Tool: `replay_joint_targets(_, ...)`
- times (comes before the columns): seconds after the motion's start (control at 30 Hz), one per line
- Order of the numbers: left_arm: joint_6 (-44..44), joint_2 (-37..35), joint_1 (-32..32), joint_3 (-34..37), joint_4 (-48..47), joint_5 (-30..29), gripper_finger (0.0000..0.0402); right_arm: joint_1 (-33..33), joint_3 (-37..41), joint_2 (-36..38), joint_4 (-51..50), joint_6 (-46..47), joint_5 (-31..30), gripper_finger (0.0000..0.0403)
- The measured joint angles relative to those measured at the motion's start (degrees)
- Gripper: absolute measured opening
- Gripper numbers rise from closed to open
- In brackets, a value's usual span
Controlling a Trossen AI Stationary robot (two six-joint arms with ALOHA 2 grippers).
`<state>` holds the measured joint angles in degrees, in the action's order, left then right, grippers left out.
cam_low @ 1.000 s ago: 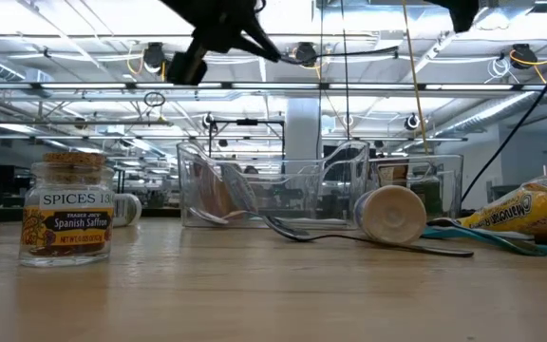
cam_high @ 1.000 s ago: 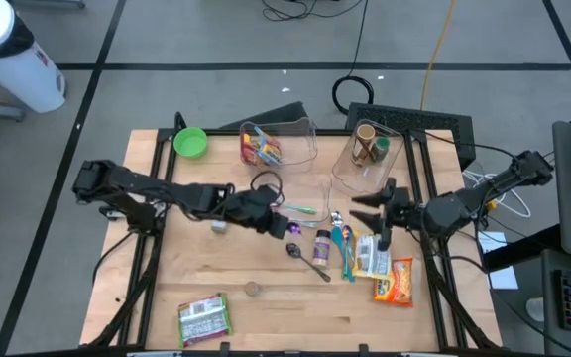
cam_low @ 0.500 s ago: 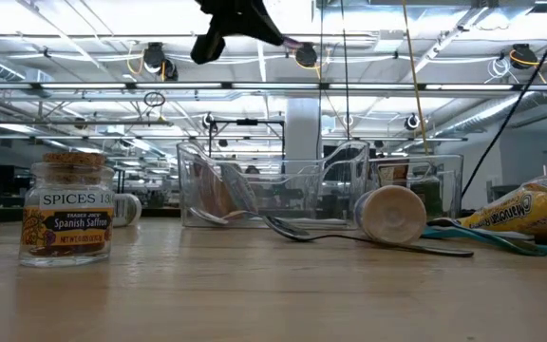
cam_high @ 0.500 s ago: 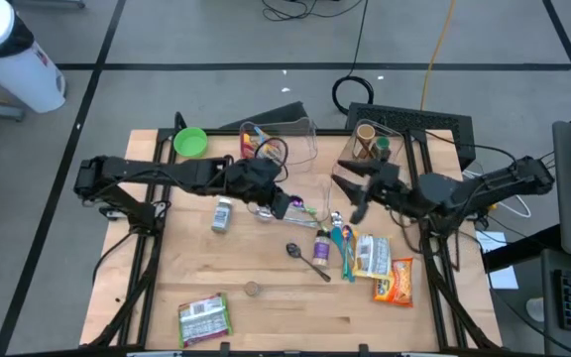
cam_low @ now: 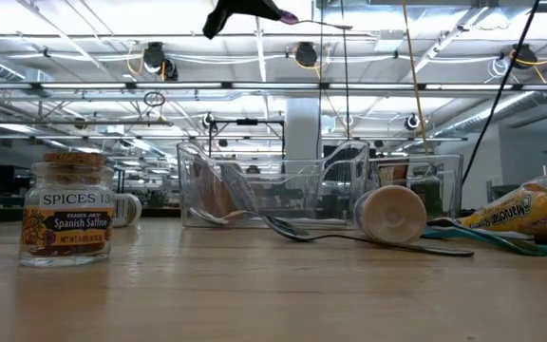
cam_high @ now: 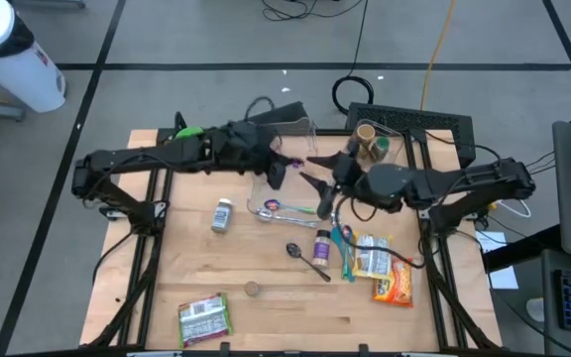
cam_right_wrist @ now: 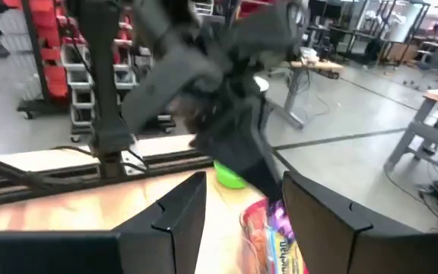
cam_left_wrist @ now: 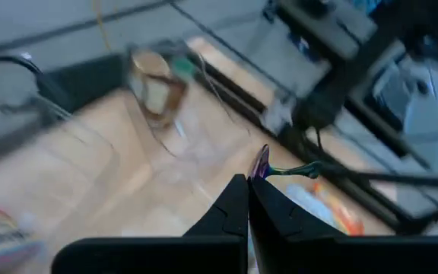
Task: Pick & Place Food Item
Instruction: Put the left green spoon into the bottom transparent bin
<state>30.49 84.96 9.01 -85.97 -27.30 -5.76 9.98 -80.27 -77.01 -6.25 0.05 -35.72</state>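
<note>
1. left gripper [cam_high: 284, 169]: raised high over the rear middle of the wooden table [cam_high: 266, 317], beside the clear bin [cam_high: 310, 127]; jaws are pressed together on a small purple-tipped utensil [cam_left_wrist: 263, 161], whose thin handle is seen sticking out sideways from the fingertips in the low view
2. right gripper [cam_high: 313, 188]: held just across from the left gripper, pointing at it; jaws are seen parted to a middling width in the right wrist view, with nothing gripped between them
3. food items: a pale snack packet [cam_high: 370, 256] and an orange packet [cam_high: 395, 281] are laid touching each other on the table's right front part, under the right arm; a green packet [cam_high: 204, 317] is laid well apart at the left front edge
4. spice jar [cam_low: 67, 209]: stood upright, labelled spanish saffron, left of the table's middle; a second small bottle [cam_low: 392, 215] is laid on its side near a metal spoon [cam_high: 307, 260]
5. second clear bin [cam_high: 365, 171]: placed at the rear right, with a brown jar and a green-lidded jar inside it
6. green bowl [cam_high: 188, 132]: set at the rear left corner, partly covered by the left arm
</note>
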Motion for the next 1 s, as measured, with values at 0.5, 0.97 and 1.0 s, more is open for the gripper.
replay_joint_targets(0.5,1.78,-1.85,2.1,0.09,-2.65,-2.84,0.0,-2.48,0.04,-7.81,-4.36,-1.64,-5.25,0.0166)
replay_joint_targets(0.97,4.32,-1.85,2.1,0.11,-2.53,-4.33,0.0,-4.51,0.02,-8.28,-7.3,-6.77,-13.78,0.0166)
replay_joint_targets(1.0,4.32,-1.85,2.1,0.11,-2.53,-4.33,0.0,-4.72,0.02,-8.28,-7.56,-6.78,-13.76,0.0166)
